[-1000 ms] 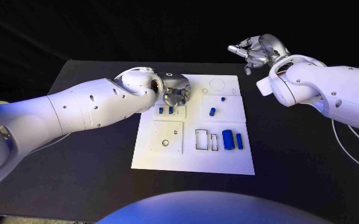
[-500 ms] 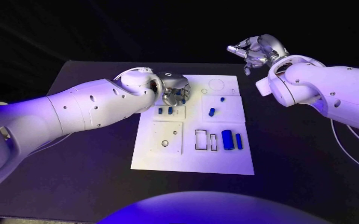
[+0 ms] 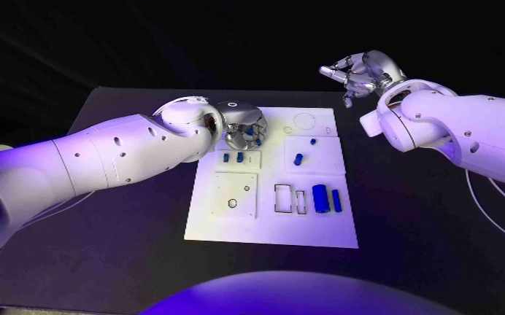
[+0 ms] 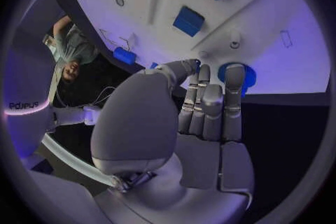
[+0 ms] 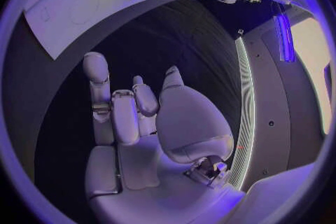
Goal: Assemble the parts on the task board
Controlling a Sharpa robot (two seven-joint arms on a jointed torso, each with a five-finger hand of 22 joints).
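White and flat, the task board [image 3: 271,224] lies mid-table in the centre of the head view, with blue parts scattered over its panels: two small pegs [image 3: 233,157] left of centre, one short piece [image 3: 298,158] in the middle, and two longer bars [image 3: 328,198] toward the lower right. The left hand [image 3: 244,127] hangs over the board's upper left corner, fingers curled downward above a round blue disc [image 4: 237,74] seen past its fingertips [image 4: 234,74] in the wrist view. Whether it has the disc pinched or merely hovers at it cannot be told from these pictures. The right hand [image 3: 363,71] is raised well off the board at the upper right of the frame, fingers loosely curled and holding nothing. The step in hand looks to be picking up or seating that disc; the next move would be to draw the hand back to the left.
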